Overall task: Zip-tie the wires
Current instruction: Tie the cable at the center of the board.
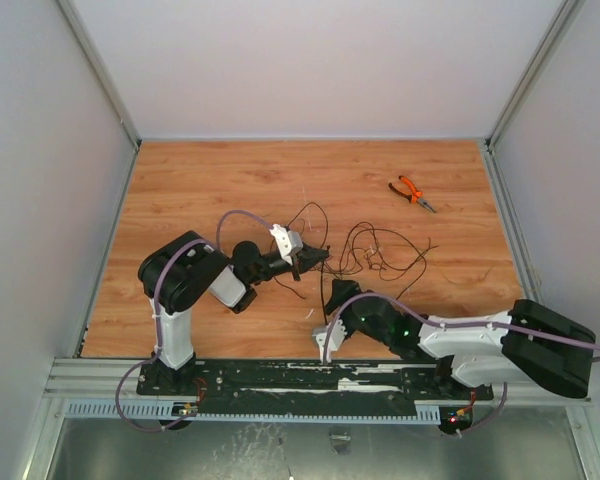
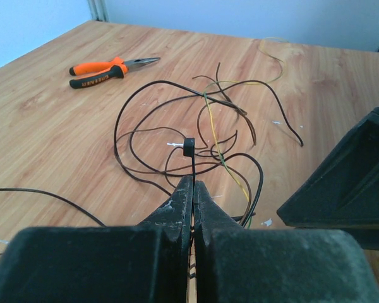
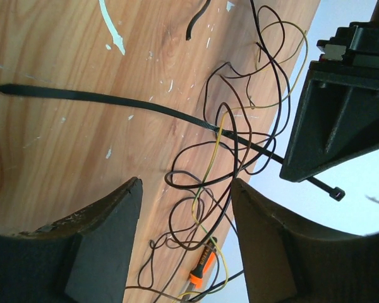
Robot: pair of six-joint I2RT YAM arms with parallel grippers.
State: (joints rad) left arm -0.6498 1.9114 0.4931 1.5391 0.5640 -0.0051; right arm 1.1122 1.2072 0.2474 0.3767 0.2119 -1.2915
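The wires (image 1: 380, 250) are a loose tangle of thin dark strands, with a yellow-green one, lying mid-table. They also show in the left wrist view (image 2: 196, 126) and the right wrist view (image 3: 240, 132). My left gripper (image 1: 318, 256) is shut on a black zip tie (image 2: 192, 165) near its head, which sticks up past the fingertips. The zip tie (image 3: 114, 99) is a long strap that crosses the edge of the tangle, and its tail sticks out in the air above the wood. My right gripper (image 1: 333, 293) is open and empty, just near of the left gripper, its fingers (image 3: 110, 233) facing the tangle.
Orange-handled pliers (image 1: 411, 190) lie at the far right of the wooden table (image 1: 200, 190), beyond the wires; they also show in the left wrist view (image 2: 104, 71). White walls and metal rails enclose the table. Small white scraps dot the wood near the grippers.
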